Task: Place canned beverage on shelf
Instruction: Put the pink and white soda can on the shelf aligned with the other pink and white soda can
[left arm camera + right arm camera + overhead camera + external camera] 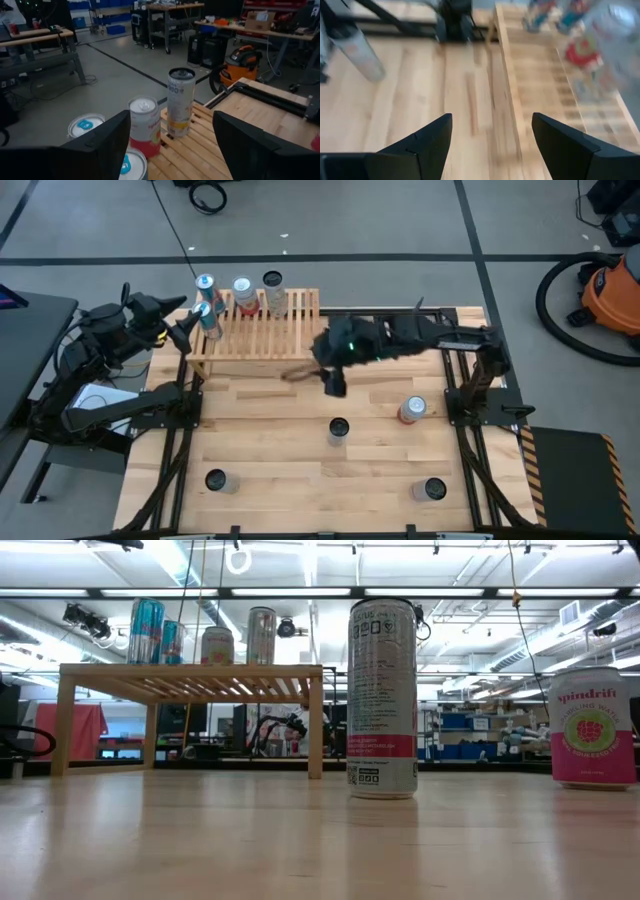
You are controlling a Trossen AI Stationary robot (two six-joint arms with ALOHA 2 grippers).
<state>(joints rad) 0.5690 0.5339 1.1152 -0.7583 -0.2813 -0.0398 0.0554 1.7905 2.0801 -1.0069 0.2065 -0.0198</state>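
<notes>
- So, four cans are seen standing on the shelf (262, 330), bunched at its left end: two blue ones (206, 284), a red-and-white can (243, 293), and a tall silver can (273, 288).
- Loose cans are left on the table (270, 480): a pink-labelled can (411, 410) by the right arm's base, a tall white can (338, 429) mid-table, and two more near the front edge.
- The left gripper (169, 145) is held at the shelf's left end, right by the blue cans; its fingers are spread and nothing is pinched between them.
- The right gripper (490, 145) is hung over the table just in front of the shelf's right half, fingers spread, nothing held.
- Risk one, as a guess: the parked cans could be toppled if the left gripper is swung sideways, since it's crowded against them.
- Risk two: the tall white can looks tippy, so it could be knocked over by an off-centre approach.
- Risk three: a can set down on a slat gap might be left tilted.
</notes>
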